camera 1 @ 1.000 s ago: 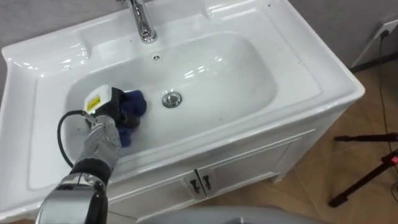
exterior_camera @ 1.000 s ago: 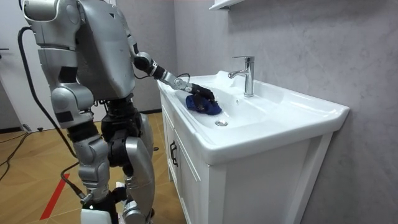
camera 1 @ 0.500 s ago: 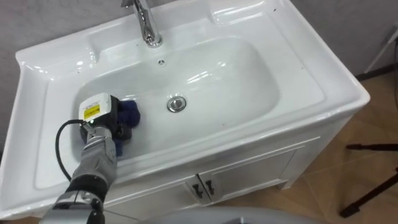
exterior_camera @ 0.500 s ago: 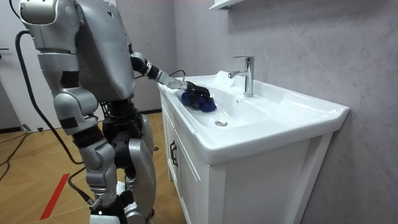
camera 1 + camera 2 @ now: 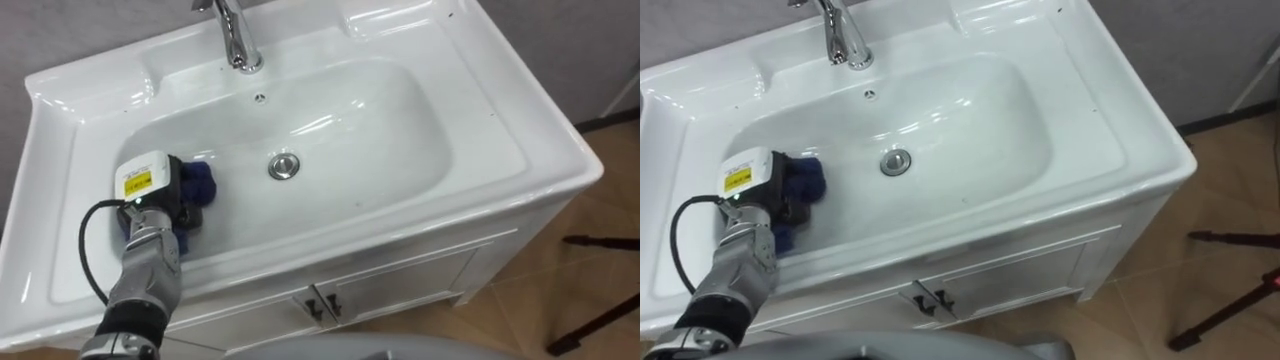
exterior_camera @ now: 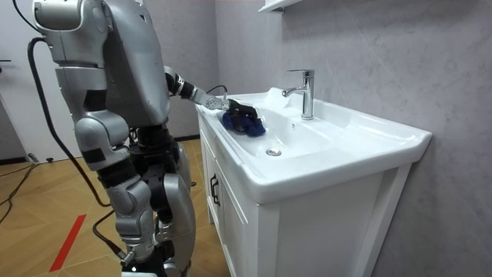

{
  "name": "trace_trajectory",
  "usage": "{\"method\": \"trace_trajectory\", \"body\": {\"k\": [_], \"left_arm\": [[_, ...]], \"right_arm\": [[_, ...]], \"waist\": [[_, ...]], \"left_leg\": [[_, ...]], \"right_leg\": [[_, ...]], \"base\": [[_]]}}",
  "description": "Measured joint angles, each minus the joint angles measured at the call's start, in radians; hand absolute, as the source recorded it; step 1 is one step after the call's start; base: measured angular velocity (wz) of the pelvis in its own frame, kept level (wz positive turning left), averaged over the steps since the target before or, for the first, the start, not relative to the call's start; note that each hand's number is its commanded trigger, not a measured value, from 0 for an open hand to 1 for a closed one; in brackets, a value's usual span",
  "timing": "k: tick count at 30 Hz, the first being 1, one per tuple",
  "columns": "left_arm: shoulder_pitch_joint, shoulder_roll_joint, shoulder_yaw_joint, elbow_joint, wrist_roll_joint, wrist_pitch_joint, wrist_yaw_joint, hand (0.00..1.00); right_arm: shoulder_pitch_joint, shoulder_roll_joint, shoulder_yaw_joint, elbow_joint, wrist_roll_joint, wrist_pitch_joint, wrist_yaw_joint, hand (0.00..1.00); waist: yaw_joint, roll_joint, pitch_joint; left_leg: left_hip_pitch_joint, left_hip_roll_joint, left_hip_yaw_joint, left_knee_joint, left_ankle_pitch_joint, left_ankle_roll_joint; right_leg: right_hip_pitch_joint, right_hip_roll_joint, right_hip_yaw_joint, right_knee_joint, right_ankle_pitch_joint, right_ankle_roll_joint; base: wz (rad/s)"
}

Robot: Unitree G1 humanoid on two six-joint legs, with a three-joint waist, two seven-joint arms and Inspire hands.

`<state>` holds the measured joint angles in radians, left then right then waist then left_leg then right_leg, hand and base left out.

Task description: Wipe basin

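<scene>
A white basin (image 5: 380, 110) is set in a white vanity top, with a chrome drain (image 5: 284, 166) in its middle. A blue cloth (image 5: 203, 182) lies on the basin's left slope. My left hand (image 5: 150, 185) rests on top of it with its dark fingers curled over the cloth, and part of the cloth is hidden beneath the hand. In the room view I stand at the cabinet's front and lean a little, my left arm stretched over the rim to the left hand (image 6: 240, 110) on the blue cloth (image 6: 250, 125).
A chrome faucet (image 5: 233, 35) stands at the basin's back edge, with a small overflow hole (image 5: 259, 97) below it. The cabinet doors (image 5: 330, 300) with dark handles lie under the front rim. The wooden floor (image 5: 600, 260) shows at the right.
My left hand has slid the blue cloth leftward, away from the drain and up the basin's left slope. The eye view has shifted slightly.
</scene>
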<state>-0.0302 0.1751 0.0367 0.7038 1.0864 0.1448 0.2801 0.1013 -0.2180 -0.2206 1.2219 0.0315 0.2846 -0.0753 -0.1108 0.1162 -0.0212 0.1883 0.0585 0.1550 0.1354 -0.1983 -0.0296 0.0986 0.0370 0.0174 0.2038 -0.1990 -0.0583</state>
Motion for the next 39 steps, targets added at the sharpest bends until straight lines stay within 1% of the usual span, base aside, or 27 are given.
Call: {"method": "trace_trajectory", "body": {"k": [4,7,11,13,15,17,18,19,20,21,24,26,27,29,31,32,33,34,35,37,38,39], "left_arm": [[0.004,0.001,0.000,-0.012,-0.001,0.007,-0.003,1.00],[0.004,0.003,0.000,-0.014,-0.001,0.010,-0.005,1.00],[0.004,0.004,-0.005,-0.015,-0.002,0.023,-0.005,1.00],[0.001,0.006,-0.029,-0.017,-0.005,0.050,-0.007,1.00],[-0.002,0.007,-0.040,-0.017,-0.006,0.059,-0.007,1.00],[-0.008,0.007,-0.049,-0.016,-0.006,0.072,-0.009,1.00],[-0.010,0.007,-0.051,-0.016,-0.003,0.076,-0.009,1.00],[-0.014,0.007,-0.053,-0.016,0.005,0.081,-0.009,1.00],[-0.016,0.007,-0.055,-0.015,0.009,0.085,-0.009,1.00],[-0.017,0.007,-0.065,-0.010,0.008,0.098,-0.009,1.00],[-0.024,0.002,-0.101,0.005,0.002,0.129,-0.009,1.00],[-0.030,-0.001,-0.118,0.006,0.002,0.134,-0.009,1.00],[-0.039,-0.003,-0.126,0.010,-0.002,0.136,-0.009,1.00],[-0.069,-0.008,-0.153,0.032,-0.029,0.148,-0.010,1.00],[-0.112,-0.027,-0.174,0.072,-0.037,0.160,-0.010,1.00],[-0.140,-0.038,-0.184,0.086,-0.059,0.165,-0.011,1.00],[-0.144,-0.045,-0.188,0.092,-0.073,0.169,-0.010,1.00],[-0.166,-0.048,-0.200,0.104,-0.101,0.175,-0.010,1.00],[-0.176,-0.049,-0.204,0.110,-0.116,0.175,-0.010,1.00],[-0.217,-0.056,-0.208,0.141,-0.172,0.175,-0.010,1.00],[-0.225,-0.056,-0.208,0.146,-0.192,0.176,-0.010,1.00],[-0.240,-0.056,-0.208,0.162,-0.225,0.176,-0.010,1.00]], "right_arm": [[0.008,0.000,0.003,0.000,0.006,-0.006,0.001,0.00],[0.023,-0.001,0.005,0.001,0.007,-0.019,0.002,0.00],[0.040,-0.001,0.008,0.001,0.032,-0.022,-0.004,0.00],[0.041,-0.001,0.028,0.001,0.064,-0.022,-0.013,0.00],[0.040,-0.001,0.044,0.001,0.084,-0.022,-0.013,0.00],[0.038,0.003,0.052,0.004,0.098,-0.022,-0.013,0.00],[0.035,0.005,0.052,0.010,0.108,-0.023,-0.013,0.00],[0.036,0.006,0.052,0.011,0.109,-0.024,-0.013,0.00],[0.037,0.006,0.052,0.011,0.109,-0.024,-0.013,0.00],[0.035,0.006,0.052,0.008,0.109,-0.026,-0.014,0.00],[0.036,0.012,0.058,0.009,0.161,-0.034,-0.019,0.00],[0.035,0.019,0.062,0.009,0.187,-0.034,-0.017,0.00],[0.033,0.024,0.064,0.008,0.217,-0.035,-0.015,0.00],[0.030,0.029,0.084,0.009,0.274,-0.039,-0.012,0.00],[0.023,0.036,0.091,0.010,0.311,-0.044,-0.008,0.00],[0.019,0.040,0.092,0.010,0.319,-0.044,-0.006,0.00],[0.016,0.041,0.092,0.010,0.324,-0.044,-0.003,0.00],[0.011,0.042,0.106,0.007,0.335,-0.046,0.004,0.00],[0.006,0.043,0.116,0.007,0.338,-0.046,0.007,0.00],[-0.015,0.045,0.123,0.010,0.347,-0.045,0.025,0.00],[-0.019,0.043,0.122,0.012,0.345,-0.045,0.028,0.00],[-0.029,0.040,0.122,0.020,0.344,-0.045,0.038,0.00]], "waist": [[0.003,-0.007,0.0017],[0.009,-0.014,0.0061],[0.008,-0.019,0.0062],[0.003,-0.020,0.0061],[0.002,-0.022,0.0060],[-0.001,-0.027,0.0083],[-0.002,-0.032,0.0121],[-0.006,-0.036,0.0140],[-0.012,-0.037,0.0138],[-0.023,-0.037,0.0142],[-0.034,-0.041,0.0147],[-0.040,-0.046,0.0152],[-0.047,-0.048,0.0152],[-0.051,-0.051,0.0149],[-0.052,-0.053,0.0162],[-0.057,-0.056,0.0181],[-0.058,-0.057,0.0186],[-0.057,-0.059,0.0193],[-0.057,-0.060,0.0198],[-0.060,-0.062,0.0214],[-0.066,-0.063,0.0218],[-0.080,-0.065,0.0214]], "left_leg": [[0.001,0.004,0.001,0.001,0.001,-0.001],[0.011,0.006,0.005,0.000,0.001,-0.001],[0.016,0.008,0.005,0.000,0.001,-0.002],[0.016,0.009,0.005,0.000,0.001,-0.002],[0.017,0.009,0.007,0.000,0.001,-0.002],[0.020,0.009,0.007,-0.001,0.000,-0.002],[0.027,0.009,0.007,-0.001,0.000,-0.002],[0.033,0.009,0.007,-0.001,0.000,-0.002],[0.034,0.009,0.006,0.000,0.000,-0.002],[0.033,0.009,0.006,-0.001,0.000,-0.003],[0.033,0.009,0.007,-0.001,0.000,-0.003],[0.033,0.009,0.007,-0.001,0.000,-0.003],[0.031,0.009,0.007,-0.001,0.000,-0.003],[0.025,0.007,0.007,-0.001,0.000,-0.003],[0.014,0.006,0.007,-0.002,0.000,-0.003],[0.012,0.005,0.011,-0.002,0.000,-0.003],[0.010,0.004,0.012,-0.002,0.000,-0.003],[0.004,0.003,0.021,-0.002,0.000,-0.003],[0.001,0.003,0.029,-0.002,0.000,-0.003],[-0.007,0.002,0.048,-0.002,0.000,-0.003],[-0.008,0.000,0.052,-0.002,0.000,-0.003],[-0.011,-0.002,0.063,-0.002,0.000,-0.003]], "right_leg": [[0.000,0.004,-0.001,0.001,-0.004,-0.006],[0.005,0.007,0.003,-0.001,-0.007,-0.010],[0.009,0.008,0.004,0.000,-0.009,-0.012],[0.009,0.009,0.004,0.000,-0.009,-0.012],[0.009,0.008,0.004,0.000,-0.009,-0.011],[0.015,0.008,0.002,-0.001,-0.009,-0.011],[0.020,0.008,0.003,-0.002,-0.009,-0.012],[0.026,0.008,0.004,-0.008,-0.010,-0.012],[0.030,0.008,0.004,-0.012,-0.010,-0.011],[0.031,0.008,0.004,-0.015,-0.010,-0.011],[0.031,0.008,0.004,-0.015,-0.010,-0.011],[0.029,0.008,0.006,-0.015,-0.010,-0.011],[0.027,0.007,0.006,-0.015,-0.010,-0.011],[0.017,0.007,0.006,-0.013,-0.010,-0.011],[0.005,0.006,0.008,-0.012,-0.008,-0.008],[0.000,0.005,0.012,-0.008,-0.008,-0.008],[-0.004,0.004,0.013,-0.006,-0.008,-0.007],[-0.015,0.004,0.018,-0.001,-0.009,-0.006],[-0.020,0.004,0.022,0.000,-0.008,-0.004],[-0.035,0.005,0.038,0.001,-0.003,0.001],[-0.035,0.003,0.038,0.001,-0.003,0.002],[-0.038,0.002,0.039,0.002,-0.003,0.004]], "base": [[0.02],[-0.02],[0.00],[0.00],[0.02],[0.06],[0.00],[0.00],[0.05],[0.05],[0.00],[0.00],[0.00],[0.00],[-0.02],[-0.06],[-0.10],[-0.10],[-0.15],[-0.15],[-0.04],[0.00]]}}
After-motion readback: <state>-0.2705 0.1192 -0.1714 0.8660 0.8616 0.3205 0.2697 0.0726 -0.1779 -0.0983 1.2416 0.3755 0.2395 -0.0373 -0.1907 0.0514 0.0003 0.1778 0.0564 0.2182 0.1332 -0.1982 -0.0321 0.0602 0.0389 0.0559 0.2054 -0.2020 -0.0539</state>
